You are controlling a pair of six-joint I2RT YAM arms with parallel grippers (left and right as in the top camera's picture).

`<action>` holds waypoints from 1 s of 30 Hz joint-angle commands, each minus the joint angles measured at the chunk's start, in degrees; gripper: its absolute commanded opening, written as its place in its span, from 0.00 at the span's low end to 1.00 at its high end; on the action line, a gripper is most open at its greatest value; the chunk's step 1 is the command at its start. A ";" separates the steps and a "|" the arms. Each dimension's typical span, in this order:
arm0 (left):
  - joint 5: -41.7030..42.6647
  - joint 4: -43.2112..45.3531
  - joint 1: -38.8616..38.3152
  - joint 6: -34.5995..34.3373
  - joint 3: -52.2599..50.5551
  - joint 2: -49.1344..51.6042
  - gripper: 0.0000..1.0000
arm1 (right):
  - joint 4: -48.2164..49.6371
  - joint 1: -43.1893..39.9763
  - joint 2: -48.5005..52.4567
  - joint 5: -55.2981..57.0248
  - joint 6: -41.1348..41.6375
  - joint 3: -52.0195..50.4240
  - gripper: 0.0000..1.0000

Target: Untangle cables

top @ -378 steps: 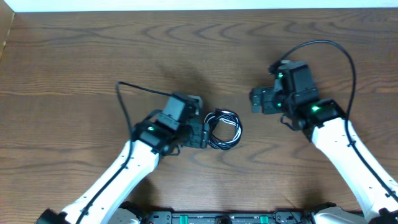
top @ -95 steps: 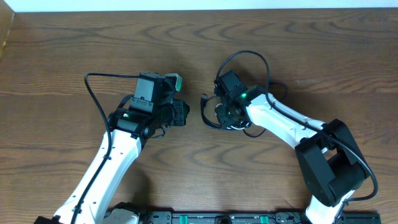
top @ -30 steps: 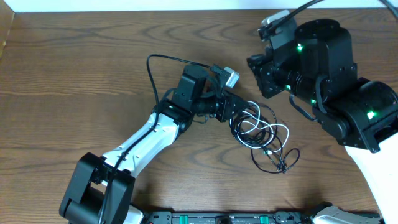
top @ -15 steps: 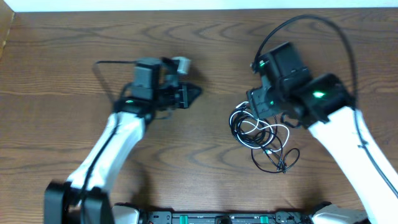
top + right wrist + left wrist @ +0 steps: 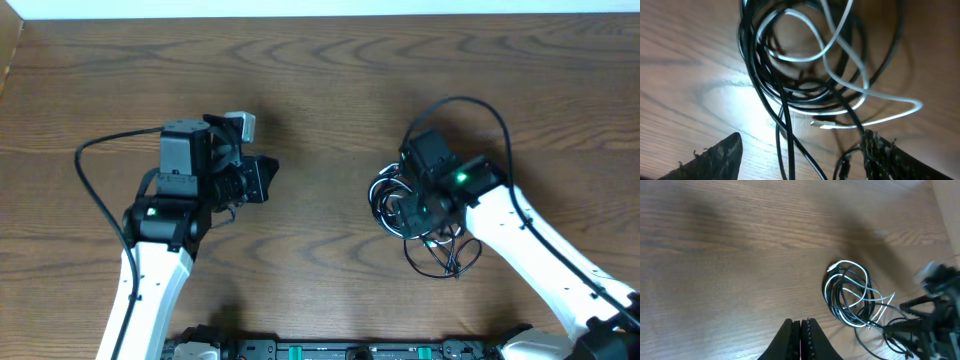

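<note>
Your left hand (image 5: 265, 180) sits over the left half of the dark brown wood-grain tabletop (image 5: 330, 90). Its two black fingers (image 5: 790, 337) are pressed flat against each other and nothing is caught between them. It points to the right, toward the tangle, and is well apart from it, with a stretch of wood between the two

Right of centre, the thin black cord (image 5: 842, 307) and the thin white cord (image 5: 862, 287) lie wound together in one loose coil on the tabletop. In the left wrist view the coil lies ahead of your closed fingertips and off to their right. The white strands cross over and through the black loops, and one white end pokes out at the coil's upper left. In the overhead view a thin black tail (image 5: 445, 262) trails out of the coil toward the near edge of the tabletop

Your right hand (image 5: 410, 205) is directly over that coil, pointing down at it. In its wrist view the two fingers (image 5: 720, 155) stand wide apart at the lower corners of the picture. The black loops and white strands lie between and just beyond them, and nothing is clamped. You cannot tell from these views whether either fingertip touches a cord
</note>
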 commanded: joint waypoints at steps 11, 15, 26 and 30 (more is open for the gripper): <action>-1.46 -2.14 0.13 1.38 0.11 -0.74 0.08 | 18.99 0.20 -0.44 -9.55 2.82 -12.83 0.69; -1.46 -2.36 0.11 1.38 0.11 -0.74 0.08 | 25.86 0.20 -0.44 -9.86 3.63 -15.61 0.69; -1.44 -3.23 0.11 1.38 0.11 -0.74 0.08 | 43.25 0.17 -0.44 -9.84 5.22 -21.31 0.31; -1.42 -3.50 0.00 1.36 0.11 -0.74 0.08 | 44.70 0.20 -0.42 -9.81 6.21 -22.05 0.48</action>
